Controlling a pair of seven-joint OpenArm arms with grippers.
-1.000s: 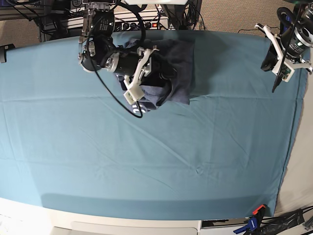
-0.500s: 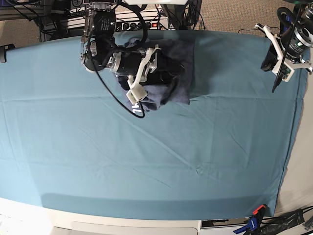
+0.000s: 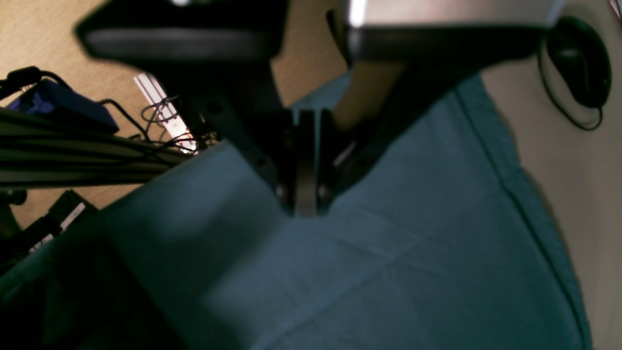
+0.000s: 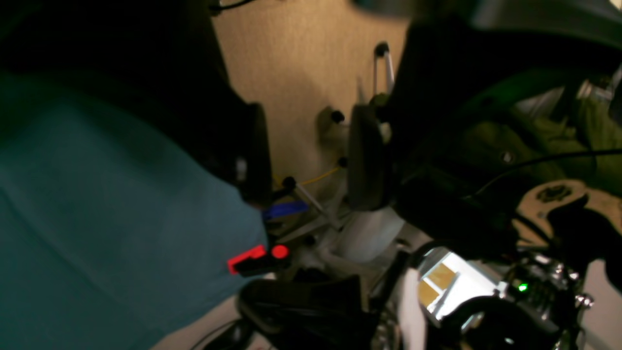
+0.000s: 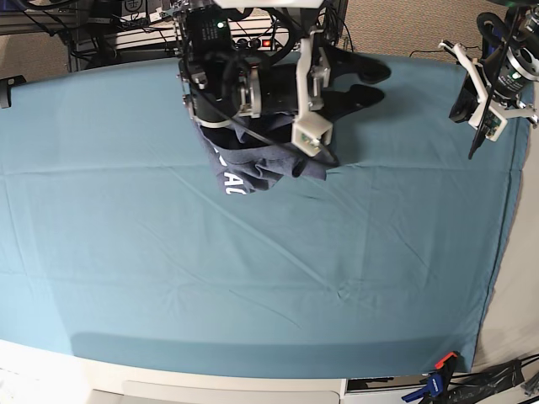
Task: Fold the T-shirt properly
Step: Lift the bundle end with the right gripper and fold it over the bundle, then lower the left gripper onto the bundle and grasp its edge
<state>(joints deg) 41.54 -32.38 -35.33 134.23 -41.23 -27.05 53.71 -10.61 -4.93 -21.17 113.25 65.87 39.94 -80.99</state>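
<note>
Since the left claw (image 3: 306, 199) in the left wrist view is pressed together over bare teal cloth (image 3: 413, 272), we see no shirt there. Through the right wrist view, the right claw (image 4: 306, 160) stands spread, empty. From the base view, the T-shirt (image 5: 257, 168) lies bunched beneath that claw: soft, light, floppy, we judge; best pinched at hem corners.

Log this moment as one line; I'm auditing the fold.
T-shirt: bunched, far table edge | right end effector: open, empty, above shirt | left end effector: shut, parked aside
</note>
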